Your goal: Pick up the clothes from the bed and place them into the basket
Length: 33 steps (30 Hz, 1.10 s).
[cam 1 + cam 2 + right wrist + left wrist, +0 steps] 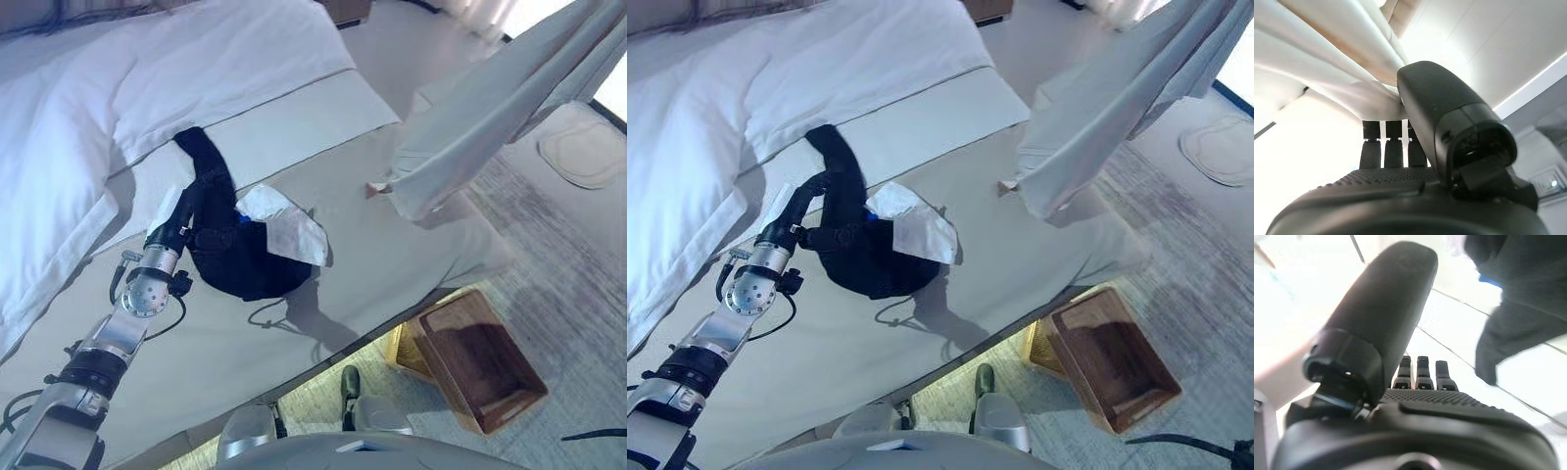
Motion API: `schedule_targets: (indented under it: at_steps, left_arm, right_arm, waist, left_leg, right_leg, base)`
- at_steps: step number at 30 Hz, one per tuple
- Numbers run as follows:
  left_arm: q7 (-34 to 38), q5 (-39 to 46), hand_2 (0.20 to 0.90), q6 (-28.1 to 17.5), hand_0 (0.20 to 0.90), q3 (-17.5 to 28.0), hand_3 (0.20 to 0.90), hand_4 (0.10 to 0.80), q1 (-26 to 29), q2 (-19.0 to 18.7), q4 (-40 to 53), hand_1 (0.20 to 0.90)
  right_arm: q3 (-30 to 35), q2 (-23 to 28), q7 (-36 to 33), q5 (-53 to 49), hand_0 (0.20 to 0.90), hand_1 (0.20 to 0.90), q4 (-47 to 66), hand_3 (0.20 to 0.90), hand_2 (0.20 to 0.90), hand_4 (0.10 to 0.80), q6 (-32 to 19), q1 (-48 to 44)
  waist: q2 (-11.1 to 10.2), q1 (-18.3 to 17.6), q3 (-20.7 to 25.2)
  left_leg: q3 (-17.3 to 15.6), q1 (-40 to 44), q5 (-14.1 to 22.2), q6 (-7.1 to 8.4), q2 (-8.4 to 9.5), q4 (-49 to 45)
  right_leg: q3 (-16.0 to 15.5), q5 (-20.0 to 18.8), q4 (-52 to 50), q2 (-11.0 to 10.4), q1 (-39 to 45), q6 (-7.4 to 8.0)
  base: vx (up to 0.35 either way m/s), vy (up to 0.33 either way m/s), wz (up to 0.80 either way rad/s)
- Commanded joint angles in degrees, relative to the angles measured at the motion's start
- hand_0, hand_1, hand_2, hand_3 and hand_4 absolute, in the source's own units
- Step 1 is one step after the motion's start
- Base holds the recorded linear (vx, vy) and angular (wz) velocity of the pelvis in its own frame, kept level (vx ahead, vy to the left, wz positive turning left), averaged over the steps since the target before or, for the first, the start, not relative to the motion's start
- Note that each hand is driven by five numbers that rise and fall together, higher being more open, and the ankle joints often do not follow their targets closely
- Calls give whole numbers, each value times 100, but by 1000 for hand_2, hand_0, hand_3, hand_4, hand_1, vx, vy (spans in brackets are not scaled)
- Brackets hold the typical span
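Left eye view has the bed (294,333) filling most of the frame, a white duvet (59,127) in the upper left, and two garments in play. Biggest is the pale garment (490,117), hanging in the air at the upper right, clear of the mattress; the right wrist view shows the right robot hand (1400,161) with fingers and thumb curled round a bunch of that cloth (1342,73), so it is lifted but not delivered. Down at the lower right, on the floor beside the bed, the brown basket (480,357) looks empty — nothing dropped in yet, by my reading. Centre left, the black garment (240,259) lies heaped on the bed with a white piece (284,225) on top. Left robot hand (186,230) is at its edge, fingers relaxed in the left wrist view, no hold on it. So: one lifted, one to grab, both to deposit.
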<state>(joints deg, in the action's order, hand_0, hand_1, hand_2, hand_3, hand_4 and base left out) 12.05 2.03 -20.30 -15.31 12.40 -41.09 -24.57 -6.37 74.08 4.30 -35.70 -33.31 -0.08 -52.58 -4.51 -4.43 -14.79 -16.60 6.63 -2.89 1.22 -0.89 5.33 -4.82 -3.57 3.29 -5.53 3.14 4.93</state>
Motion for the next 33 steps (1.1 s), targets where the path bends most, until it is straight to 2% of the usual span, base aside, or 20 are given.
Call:
schedule_targets:
  at_steps: [1,3,9,13,25,28,33]
  left_arm:
    - [394,-268,900,-716,900,61,900,800,-15,21,-218,900]
    - [413,-284,900,-717,900,67,900,800,-24,31,-232,900]
    - [464,-286,900,-756,900,176,900,800,-66,93,-305,900]
    - [458,-236,900,-734,900,237,900,800,-80,35,-304,900]
    - [625,-211,900,-676,900,379,900,800,-122,-55,-356,900]
    - [587,-206,900,-649,900,404,900,800,-86,-56,-330,900]
    - [529,-279,900,-605,900,322,900,800,59,11,-325,900]
  right_arm:
    - [391,922,-416,-348,300,300,115,200,300,100,-492,-12]
    - [532,969,-398,-381,300,300,167,200,300,100,-477,149]
    - [1561,1142,-181,-488,300,300,247,200,300,100,-731,1315]
    - [2464,1173,-393,-604,300,300,297,200,300,100,-840,2241]
    - [4214,1400,-573,-950,300,300,156,200,300,100,-934,3767]
    - [4526,1289,-328,-998,300,300,214,200,300,100,-846,4142]
    - [4472,975,273,-907,300,300,230,200,300,100,-623,4433]
  waist:
    - [67,-195,1396]
    - [70,-234,1401]
    - [98,-435,1401]
    - [66,-481,1391]
    - [41,-677,1411]
    - [25,-708,1411]
    - [18,-705,1389]
  left_leg:
    - [398,65,626,55,-205,-393]
    - [385,66,628,49,-209,-388]
    - [354,63,629,41,-226,-381]
    - [341,63,627,37,-223,-371]
    - [241,92,610,69,-249,-293]
    - [216,76,617,71,-248,-315]
    - [184,72,622,70,-258,-329]
  right_leg:
    - [-30,424,-638,230,-97,25]
    - [21,429,-655,248,-122,27]
    - [173,450,-708,324,-187,20]
    - [218,425,-664,337,-179,30]
    - [377,339,-571,406,-241,64]
    - [415,315,-550,419,-264,67]
    - [459,274,-518,426,-290,69]
  base:
    - [44,3,-30]
    - [34,-1,-17]
    - [26,-9,-9]
    - [-3,-28,-7]
    - [-10,-9,-6]
    - [-31,-13,-4]
    - [-27,-15,-10]
